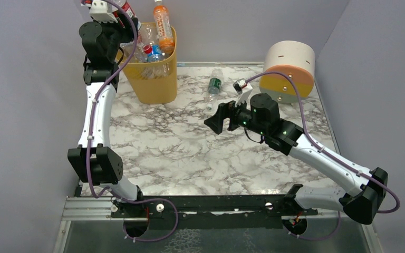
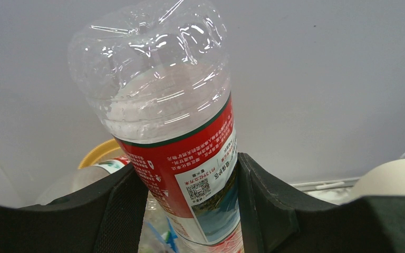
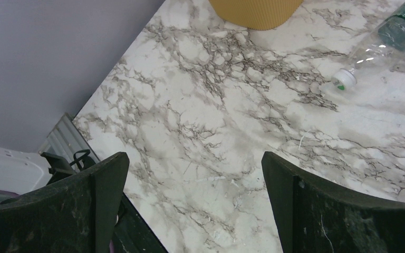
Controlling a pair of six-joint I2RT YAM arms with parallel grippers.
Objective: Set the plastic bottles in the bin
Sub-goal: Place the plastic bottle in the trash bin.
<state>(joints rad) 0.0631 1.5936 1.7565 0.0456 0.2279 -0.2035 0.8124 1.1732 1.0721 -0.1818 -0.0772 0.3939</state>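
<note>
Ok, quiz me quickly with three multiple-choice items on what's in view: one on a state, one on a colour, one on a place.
1. The right tool is:
A. open, empty
B. shut, empty
C. shut on a bottle

2. The held clear plastic bottle in the left tool has a label that is:
A. blue
B. red
C. yellow

3. The clear plastic bottle with the green label is:
A. in the right tool
B. in the left tool
C. lying on the marble table

Answers:
1 A, its fingers stand wide apart over bare marble.
2 B, the left wrist view shows a red label in the grip.
3 C, it lies on its side, right of the yellow-orange plastic bin.
</note>
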